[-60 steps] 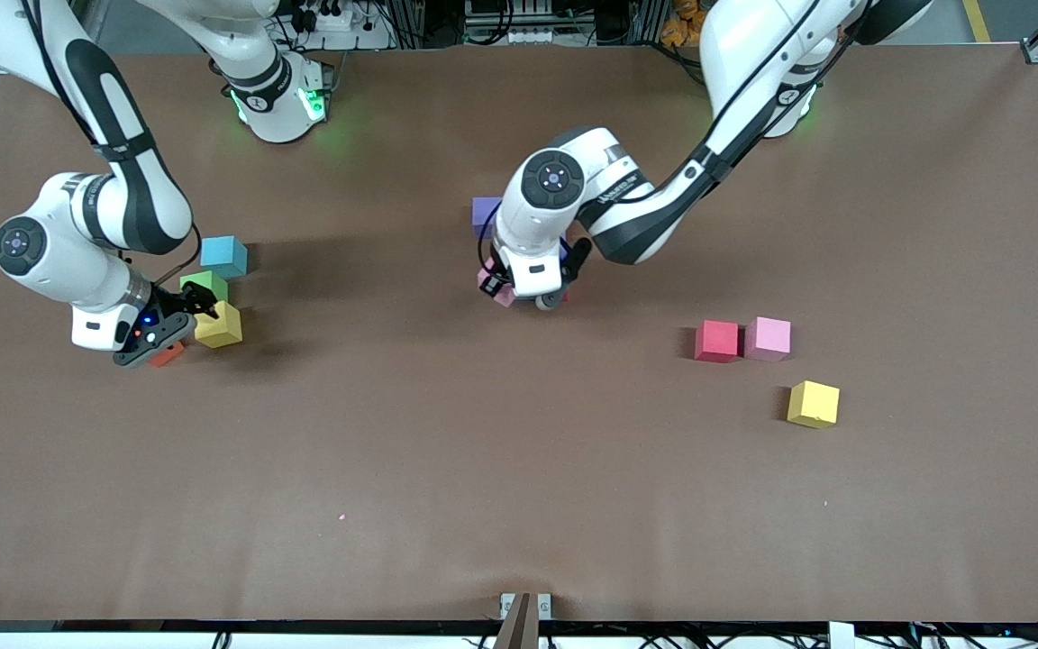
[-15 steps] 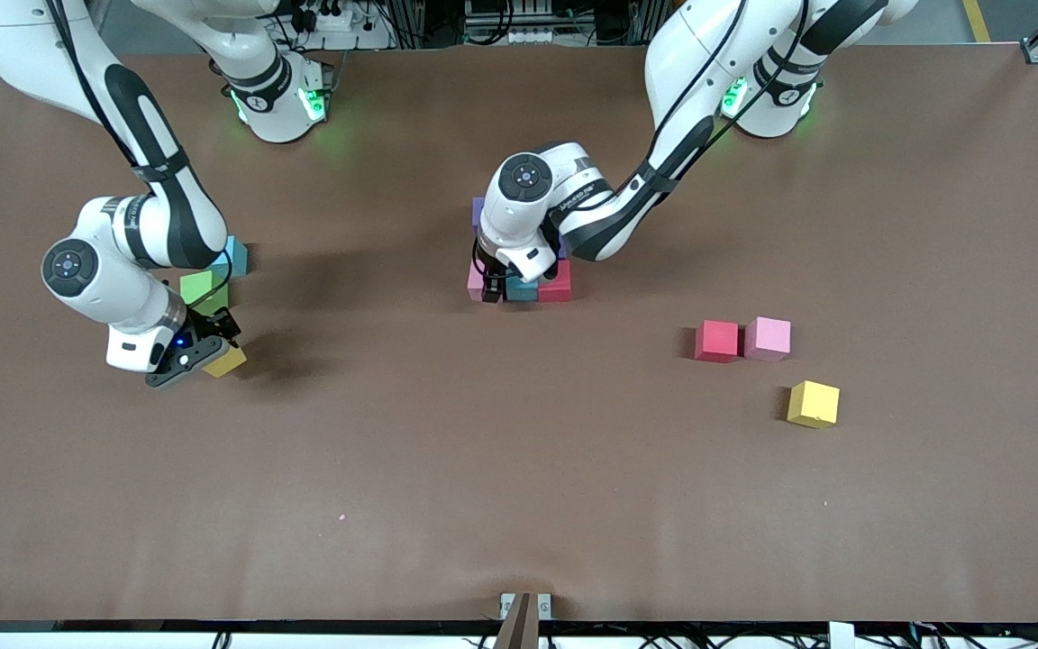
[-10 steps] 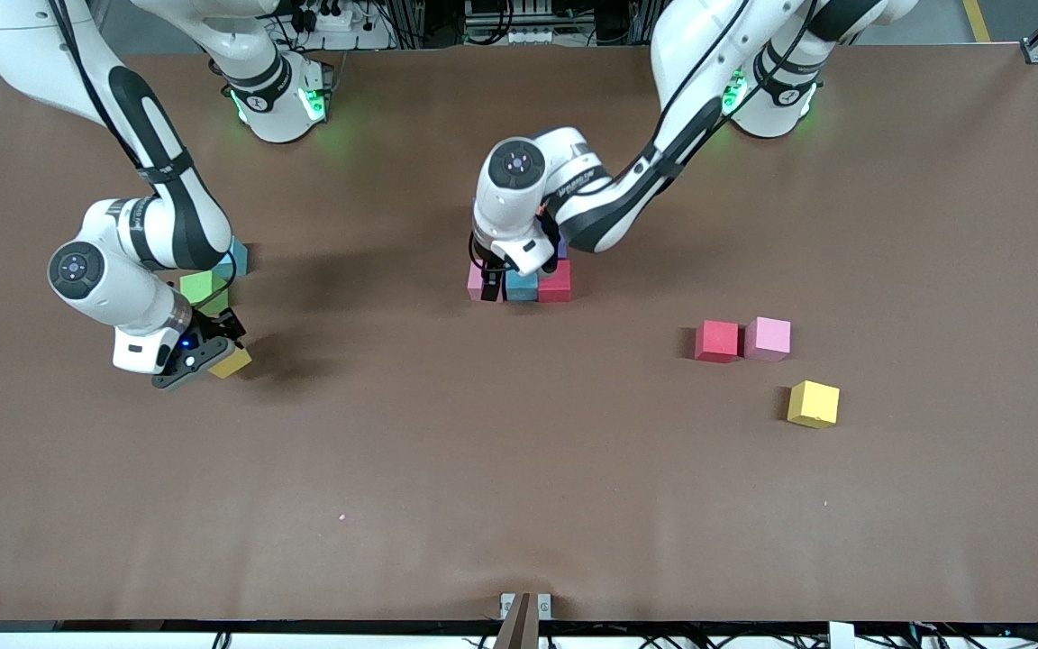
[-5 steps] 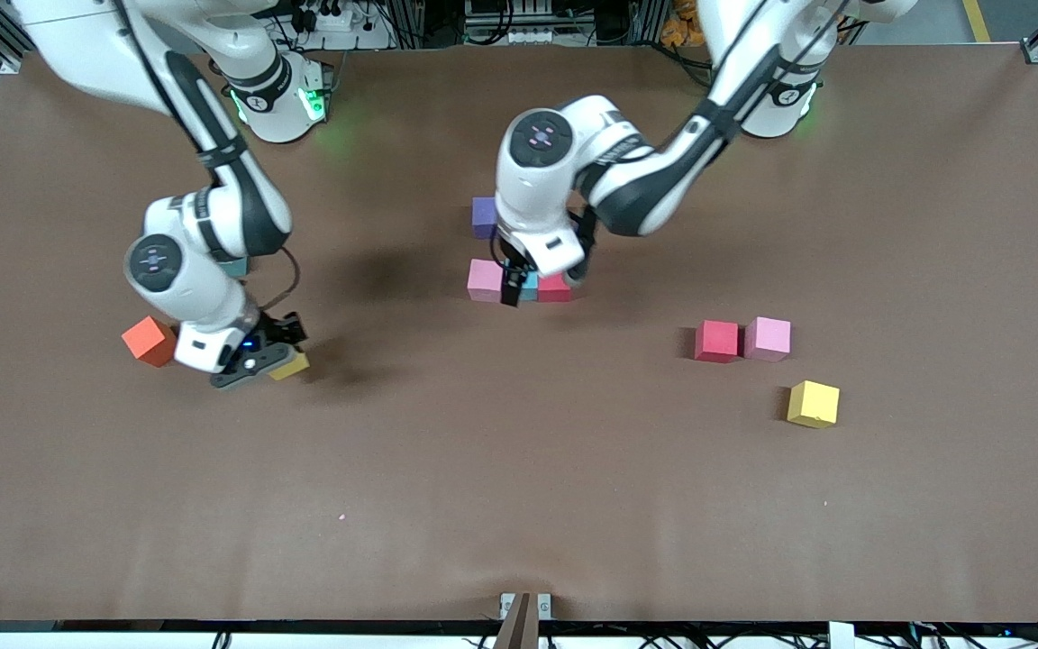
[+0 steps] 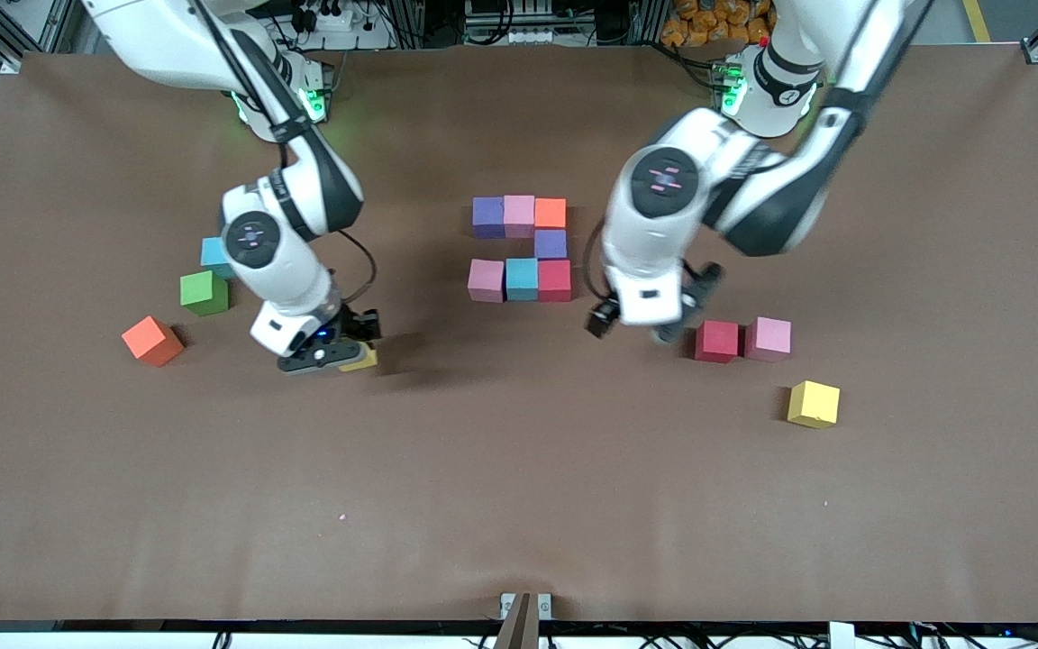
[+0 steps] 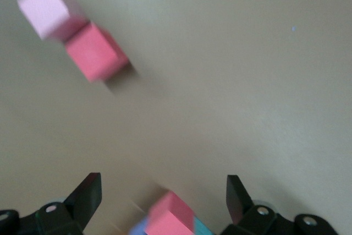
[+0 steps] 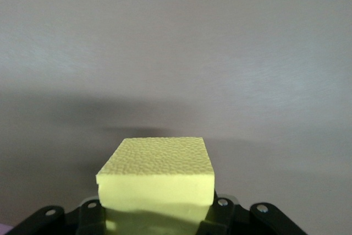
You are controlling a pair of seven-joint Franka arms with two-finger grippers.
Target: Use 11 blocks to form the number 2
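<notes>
Mid-table, several blocks sit edge to edge: purple [image 5: 488, 217], pink [image 5: 519, 216] and orange [image 5: 550, 214] in a row, a purple one [image 5: 550, 243] below the orange, then pink [image 5: 486, 280], light blue [image 5: 522, 279] and red [image 5: 554, 280]. My right gripper [image 5: 345, 358] is shut on a yellow block [image 5: 360, 361] [image 7: 157, 177], low over bare table. My left gripper [image 5: 632, 328] [image 6: 162, 196] hangs open and empty between the figure and a loose red block [image 5: 717, 342] [image 6: 96, 52], which sits just apart from a pink block [image 5: 769, 339] [image 6: 47, 8].
A second yellow block [image 5: 814, 404] lies nearer the front camera than the red and pink pair. Toward the right arm's end sit a light blue block [image 5: 213, 254], a green cube [image 5: 204, 293] and an orange block [image 5: 151, 341].
The left gripper has left the figure and moved toward the loose red and pink pair, now fully open. The right gripper has carried the yellow block toward the table's middle.
</notes>
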